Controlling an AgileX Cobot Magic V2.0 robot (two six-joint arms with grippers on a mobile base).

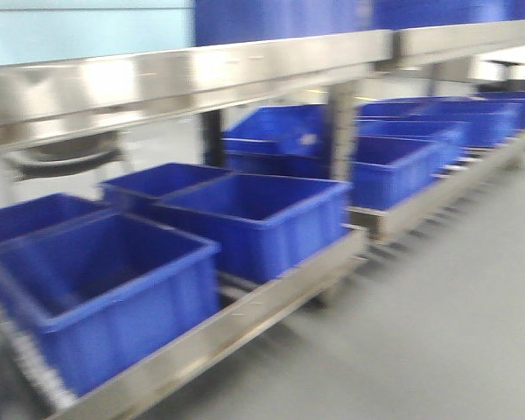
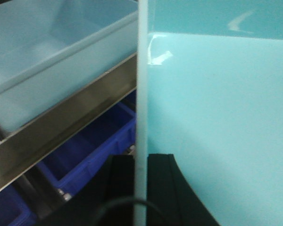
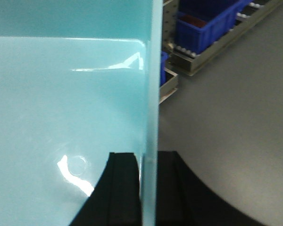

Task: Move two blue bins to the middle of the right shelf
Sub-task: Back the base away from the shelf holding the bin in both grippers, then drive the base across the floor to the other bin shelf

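Both arms have one pale blue bin (image 2: 217, 117) between them. The left jaws are squeezed onto its thin wall, a black pad (image 2: 120, 188) on each side, and the right jaws are clamped the same way on another wall. It's up beside the metal shelf (image 2: 61, 127). The front cam's blurry, with more blue bins (image 1: 254, 219) on the low rack.
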